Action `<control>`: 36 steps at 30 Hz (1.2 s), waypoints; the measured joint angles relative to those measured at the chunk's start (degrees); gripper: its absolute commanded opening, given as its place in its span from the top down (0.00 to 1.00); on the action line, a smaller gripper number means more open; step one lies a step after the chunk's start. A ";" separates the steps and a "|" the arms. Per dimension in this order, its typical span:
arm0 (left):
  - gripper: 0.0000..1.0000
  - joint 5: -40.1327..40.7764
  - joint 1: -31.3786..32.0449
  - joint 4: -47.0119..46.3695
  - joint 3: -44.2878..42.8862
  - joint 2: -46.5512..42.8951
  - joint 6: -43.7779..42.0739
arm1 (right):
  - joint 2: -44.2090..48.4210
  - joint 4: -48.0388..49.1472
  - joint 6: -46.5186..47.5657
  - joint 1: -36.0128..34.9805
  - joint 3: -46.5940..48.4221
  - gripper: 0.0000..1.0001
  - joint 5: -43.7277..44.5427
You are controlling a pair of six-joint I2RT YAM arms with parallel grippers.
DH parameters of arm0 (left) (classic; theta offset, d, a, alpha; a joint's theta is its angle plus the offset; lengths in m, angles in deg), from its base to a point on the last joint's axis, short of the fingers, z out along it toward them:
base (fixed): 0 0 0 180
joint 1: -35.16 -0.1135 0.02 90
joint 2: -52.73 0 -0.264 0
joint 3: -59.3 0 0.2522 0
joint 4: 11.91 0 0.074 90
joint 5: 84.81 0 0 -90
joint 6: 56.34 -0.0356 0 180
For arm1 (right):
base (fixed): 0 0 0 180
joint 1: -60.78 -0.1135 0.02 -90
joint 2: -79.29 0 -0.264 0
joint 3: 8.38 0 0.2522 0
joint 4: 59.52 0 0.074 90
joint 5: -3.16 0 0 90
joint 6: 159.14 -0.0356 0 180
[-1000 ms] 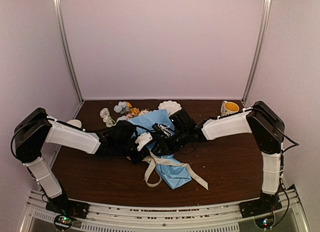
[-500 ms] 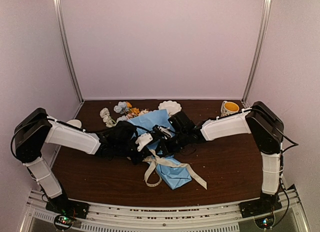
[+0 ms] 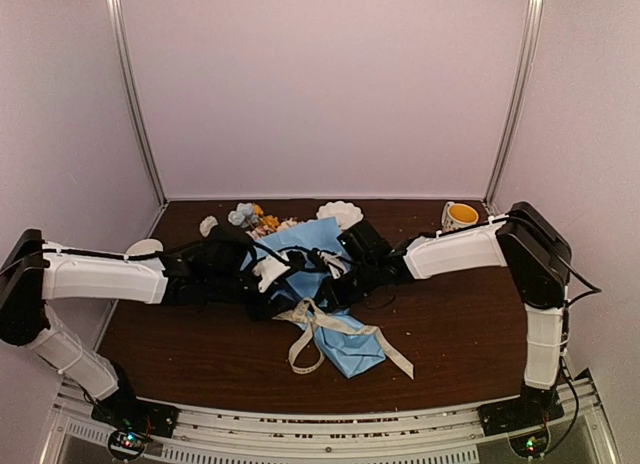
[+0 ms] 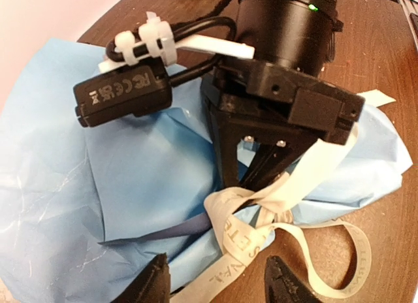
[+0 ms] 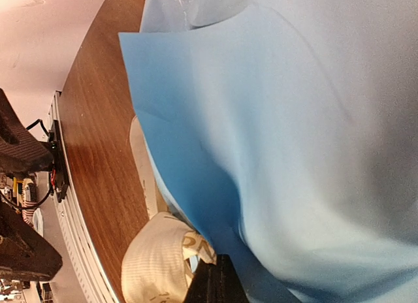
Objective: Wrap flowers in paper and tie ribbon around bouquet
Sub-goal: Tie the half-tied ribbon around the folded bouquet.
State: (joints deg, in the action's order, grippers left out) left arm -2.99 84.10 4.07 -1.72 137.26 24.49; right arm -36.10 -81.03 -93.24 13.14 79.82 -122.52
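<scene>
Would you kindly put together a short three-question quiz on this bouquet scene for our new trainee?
1. True or false: the ribbon lies well apart from the paper, touching it nowhere.
2. The cup on the far right of the table is which colour inside? A green, B yellow-orange, C blue.
3. Fill in: the right gripper is ____ on the ribbon, while the left gripper is open.
Key: 1 false; 2 B; 3 shut.
</scene>
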 measured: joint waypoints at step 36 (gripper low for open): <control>1.00 13.49 -0.15 20.04 -4.66 11.13 14.10 | 7.08 2.47 1.20 0.13 -4.55 1.00 0.66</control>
State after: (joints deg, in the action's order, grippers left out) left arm 10.49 83.95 24.11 -6.38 148.38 38.59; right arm -29.02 -78.56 -92.03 13.27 75.27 -121.87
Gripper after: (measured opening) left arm 0.015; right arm 0.009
